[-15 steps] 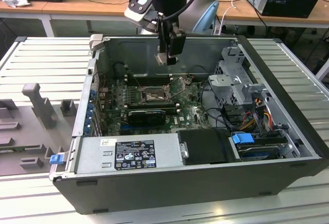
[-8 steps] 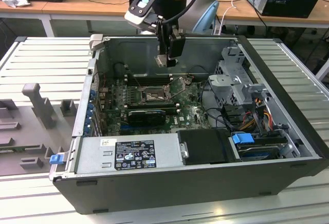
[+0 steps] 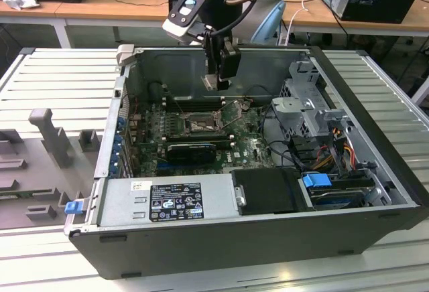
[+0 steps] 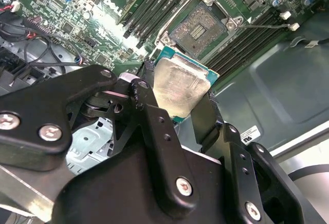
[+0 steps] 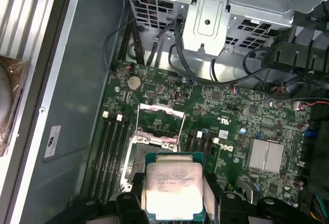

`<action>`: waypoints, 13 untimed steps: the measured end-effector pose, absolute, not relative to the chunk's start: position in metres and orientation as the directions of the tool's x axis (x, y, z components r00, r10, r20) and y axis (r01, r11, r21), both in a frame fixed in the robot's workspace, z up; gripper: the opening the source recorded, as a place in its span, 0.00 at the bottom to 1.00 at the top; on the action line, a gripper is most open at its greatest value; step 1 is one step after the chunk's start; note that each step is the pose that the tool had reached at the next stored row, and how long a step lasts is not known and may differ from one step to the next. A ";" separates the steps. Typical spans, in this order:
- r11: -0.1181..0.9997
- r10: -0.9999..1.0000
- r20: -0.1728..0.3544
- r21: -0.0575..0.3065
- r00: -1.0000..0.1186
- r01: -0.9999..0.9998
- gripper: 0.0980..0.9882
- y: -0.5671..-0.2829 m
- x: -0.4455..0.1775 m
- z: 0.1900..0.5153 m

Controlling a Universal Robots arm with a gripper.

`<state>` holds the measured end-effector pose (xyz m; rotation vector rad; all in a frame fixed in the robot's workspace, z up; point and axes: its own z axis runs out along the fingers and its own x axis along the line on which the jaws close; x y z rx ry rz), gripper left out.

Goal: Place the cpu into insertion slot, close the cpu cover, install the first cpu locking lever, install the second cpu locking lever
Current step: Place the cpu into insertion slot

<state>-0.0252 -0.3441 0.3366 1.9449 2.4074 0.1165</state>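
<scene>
So black jaws are clamping the flat silvery-grey cpu (image 4: 181, 88) near the empty square black insertion slot (image 4: 198, 24); nothing seated yet.

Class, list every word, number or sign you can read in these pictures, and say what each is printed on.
Only the DELL logo on the board can be quoted reliably.
Label on the power supply: print too small.
cpu top, in the shut pincer: faint lines, blurred.
Sticker on the case wall: too small.
Board: white maker's logo, upside down; other print too small.
</scene>
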 end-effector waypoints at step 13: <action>0.208 0.978 0.012 0.086 -0.210 0.974 0.48 -0.344 -0.025 0.328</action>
